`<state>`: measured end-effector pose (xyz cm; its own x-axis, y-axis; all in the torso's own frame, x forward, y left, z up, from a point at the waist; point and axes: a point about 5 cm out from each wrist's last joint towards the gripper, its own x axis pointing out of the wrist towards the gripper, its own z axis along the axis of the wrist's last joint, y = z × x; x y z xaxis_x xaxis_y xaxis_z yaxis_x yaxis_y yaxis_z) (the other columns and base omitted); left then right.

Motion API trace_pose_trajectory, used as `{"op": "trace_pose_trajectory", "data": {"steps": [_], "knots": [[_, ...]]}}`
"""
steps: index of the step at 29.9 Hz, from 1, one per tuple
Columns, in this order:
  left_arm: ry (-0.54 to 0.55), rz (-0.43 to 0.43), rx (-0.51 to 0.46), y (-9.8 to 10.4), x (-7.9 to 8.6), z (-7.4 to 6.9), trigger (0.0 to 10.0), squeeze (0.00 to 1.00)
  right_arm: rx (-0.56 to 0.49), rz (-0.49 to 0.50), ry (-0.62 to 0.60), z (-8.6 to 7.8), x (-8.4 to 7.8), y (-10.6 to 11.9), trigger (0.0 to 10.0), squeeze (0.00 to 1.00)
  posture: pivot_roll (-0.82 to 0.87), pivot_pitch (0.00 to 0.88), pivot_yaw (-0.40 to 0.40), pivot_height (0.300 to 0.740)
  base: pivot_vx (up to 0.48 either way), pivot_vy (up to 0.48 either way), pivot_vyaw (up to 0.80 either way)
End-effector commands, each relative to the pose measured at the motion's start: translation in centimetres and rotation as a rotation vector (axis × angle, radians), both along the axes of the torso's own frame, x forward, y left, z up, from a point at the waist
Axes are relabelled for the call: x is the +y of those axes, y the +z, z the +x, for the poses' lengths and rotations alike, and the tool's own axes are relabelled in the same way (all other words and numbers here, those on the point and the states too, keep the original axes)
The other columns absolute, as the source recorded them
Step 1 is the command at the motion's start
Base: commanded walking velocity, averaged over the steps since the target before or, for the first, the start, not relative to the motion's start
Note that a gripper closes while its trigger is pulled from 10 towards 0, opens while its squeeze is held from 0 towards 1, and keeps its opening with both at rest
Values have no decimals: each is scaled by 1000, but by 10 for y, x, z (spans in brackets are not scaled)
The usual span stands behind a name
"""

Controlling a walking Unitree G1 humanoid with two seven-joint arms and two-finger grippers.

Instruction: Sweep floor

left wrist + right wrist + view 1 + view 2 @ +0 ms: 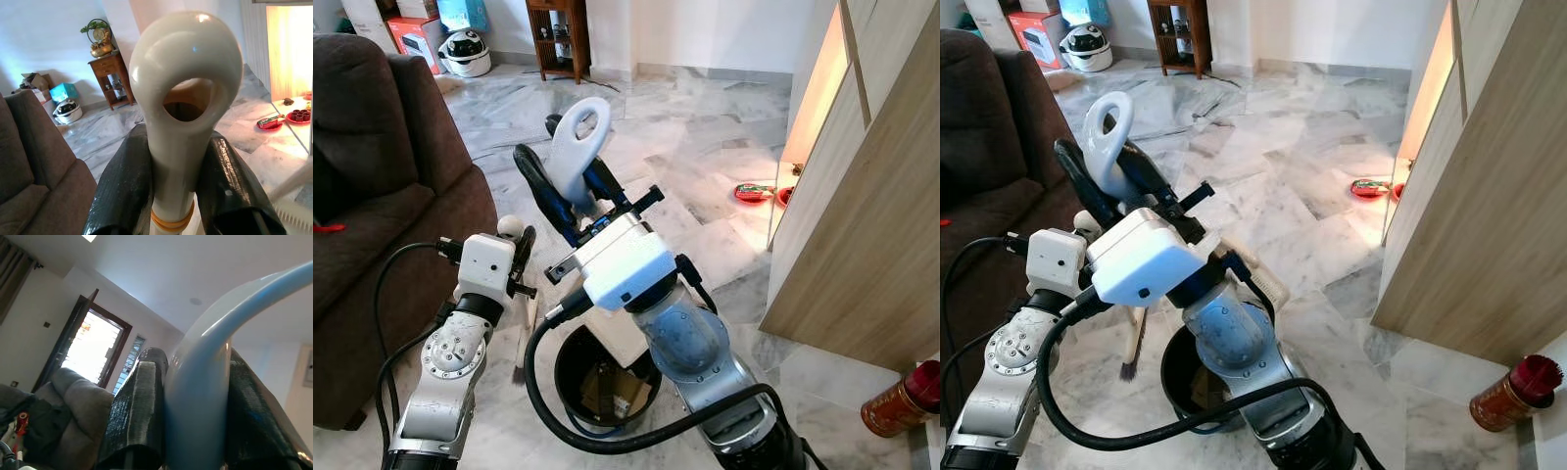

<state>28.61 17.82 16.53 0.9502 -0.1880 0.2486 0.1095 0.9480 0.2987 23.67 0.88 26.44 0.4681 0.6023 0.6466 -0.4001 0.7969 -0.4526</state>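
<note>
Both grippers work just beside the brown sofa: the right gripper is clamped on the pale looped dustpan handle, raised above the black bin. Nearer the sofa, the left gripper pinches the cream broom handle, its brush touching the marble floor beside the bin.

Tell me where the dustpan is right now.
The dustpan is held up by its pale looped handle in the right gripper, right of the brown sofa, seen in the head views.
</note>
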Motion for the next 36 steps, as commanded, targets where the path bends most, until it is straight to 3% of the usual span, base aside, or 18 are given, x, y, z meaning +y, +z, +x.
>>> {"op": "trace_pose_trajectory", "data": {"steps": [1, 28, 31, 32, 36], "knots": [[2, 21, -58, 9, 0, 0, 10000, 0, -98, 17, 28, -13, 2, 16, 10000, 0, 20, 77, 58, 740, 0, 0, 0], [-6, 21, -55, 8, -2, 0, 10000, 0, -133, 7, -123, -1, -8, 14, 10000, 0, 19, 76, 57, 740, 0, 0, 0], [-6, 20, -54, 7, -2, 0, 10000, 0, -127, 3, -230, 11, -19, 12, 10000, 0, 16, 76, 57, 740, 0, 0, 0], [-6, 18, -55, 7, -3, 0, 10000, 0, -120, 7, -350, 23, -37, 10, 10000, 0, 15, 75, 56, 740, 0, 0, 0], [-10, 16, -54, 7, -3, 1, 10000, 0, -98, 1, -433, 34, -55, 6, 10000, 0, 13, 75, 55, 740, 0, 0, 0]]}}
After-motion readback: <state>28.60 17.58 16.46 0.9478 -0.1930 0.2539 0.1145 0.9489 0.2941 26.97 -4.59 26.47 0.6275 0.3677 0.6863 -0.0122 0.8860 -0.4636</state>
